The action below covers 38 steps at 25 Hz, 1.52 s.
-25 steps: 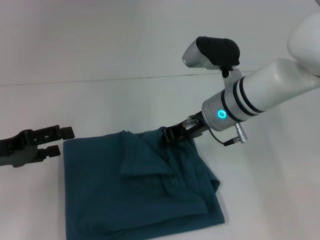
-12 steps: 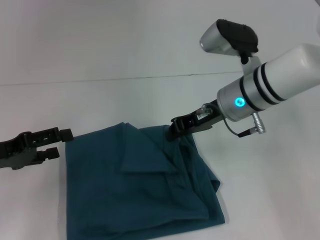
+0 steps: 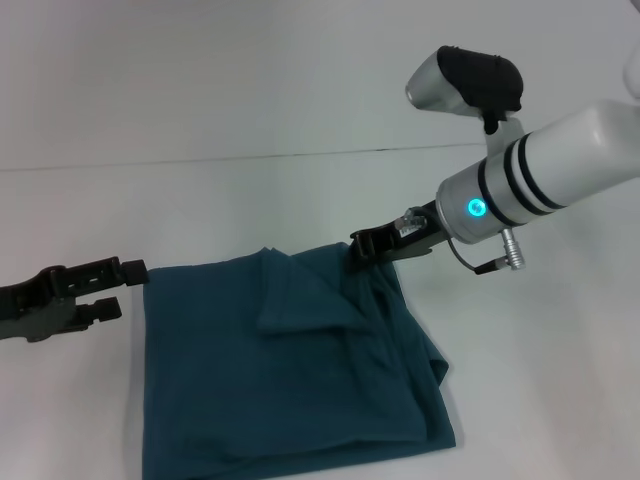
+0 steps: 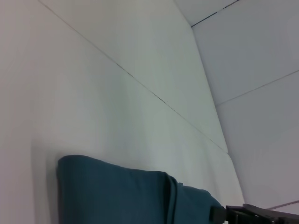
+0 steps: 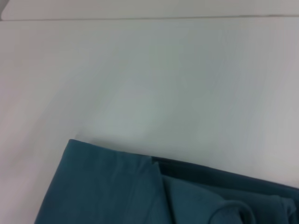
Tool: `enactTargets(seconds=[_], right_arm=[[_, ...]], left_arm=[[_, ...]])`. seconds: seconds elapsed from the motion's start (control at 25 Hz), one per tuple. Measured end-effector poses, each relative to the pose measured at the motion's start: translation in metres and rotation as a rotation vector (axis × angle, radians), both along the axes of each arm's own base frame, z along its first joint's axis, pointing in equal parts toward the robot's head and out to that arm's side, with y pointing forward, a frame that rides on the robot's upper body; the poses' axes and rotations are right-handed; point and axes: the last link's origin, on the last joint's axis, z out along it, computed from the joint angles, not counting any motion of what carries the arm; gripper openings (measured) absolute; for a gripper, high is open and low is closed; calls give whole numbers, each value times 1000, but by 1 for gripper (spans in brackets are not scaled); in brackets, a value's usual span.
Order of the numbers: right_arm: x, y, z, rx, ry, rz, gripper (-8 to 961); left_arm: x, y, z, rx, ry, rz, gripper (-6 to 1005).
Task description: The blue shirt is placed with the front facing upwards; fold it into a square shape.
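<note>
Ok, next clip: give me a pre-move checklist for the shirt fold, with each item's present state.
1. Blue shirt folded to a compact block on the table: ok.
2. Outline square: not ok, the right edge bulges and layers are rumpled.
3. Right gripper at the shirt's far right corner: ok.
4. Right jaws closed on cloth: ok.
5. Left gripper beside the far left corner, off the cloth: ok, jaws open.
6. Front lettering visible: not ok, none shows.
</note>
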Motion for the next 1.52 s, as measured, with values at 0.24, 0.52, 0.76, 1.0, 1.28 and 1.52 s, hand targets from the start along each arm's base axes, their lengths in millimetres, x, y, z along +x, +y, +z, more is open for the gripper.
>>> enactTargets(seconds=[0.24,0.52,0.76,1.0,1.28,1.52], right_arm=[[6,3,-2,23,-29,-9,17],[14,7,-5,63,-52,-12,38],[15,11,-9,66,-141,9,161],[10,18,0,94,-166,-3,395],[-15,9,19,2,-44,80,504],[-29,-8,10,-146,-60,290,501]], left_arm=[[-1,-1,0,0,0,3,923],[-2,-2,-1,-1,-2,8,923],[-3,-3,-1,0,-2,12,923],[-3,-3,0,4,-6,9,922],[-3,-3,1,10,-10,10,922],[-5,-3,8,33,-18,18,922]])
